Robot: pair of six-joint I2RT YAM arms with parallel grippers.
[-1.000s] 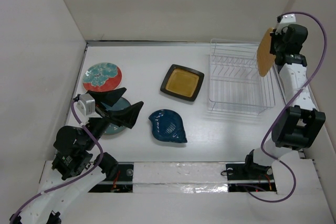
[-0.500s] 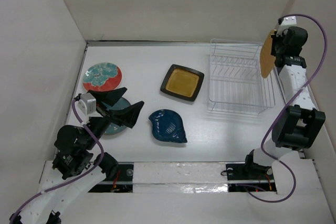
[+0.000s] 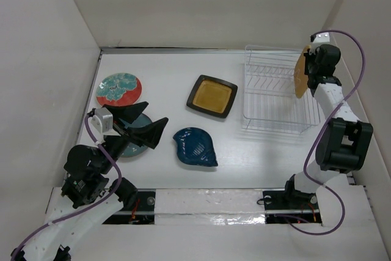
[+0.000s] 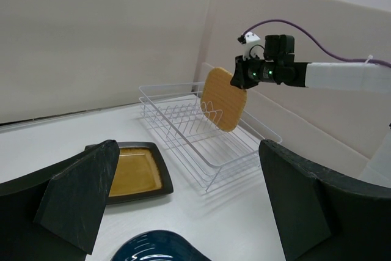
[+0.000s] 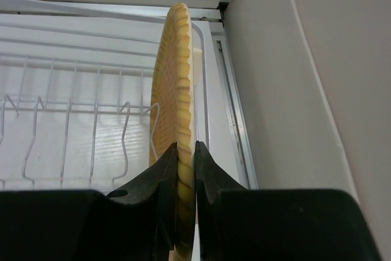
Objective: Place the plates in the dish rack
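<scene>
At the far left of the table (image 3: 256, 157) you have the round red-rimmed teal floral plate (image 3: 119, 88) lying flat and fully in view. Just nearer you, the round grey-teal plate (image 3: 137, 140) is largely covered by the left end effector (image 3: 153, 116), which hovers over it with its fingers spread wide and nothing between them; only part of that plate's rim shows. Toward the middle sits the black-rimmed mustard square plate (image 3: 212, 96), with the dark blue leaf-shaped plate (image 3: 195, 147) nearer you. In the left wrist view one finger hides a corner of the mustard plate, and the bottom edge cuts off most of the blue one. Right of these stands the white wire dish rack (image 3: 275, 99), with no plates showing in its slots. At its far right end the right end effector (image 5: 182, 166) is clamped on the rim of the orange rounded-square plate (image 3: 300, 73), holding it upright on edge over the rack. That plate's near edge shows between the fingers in the right wrist view, and you cannot tell whether its lower edge touches the wires.
</scene>
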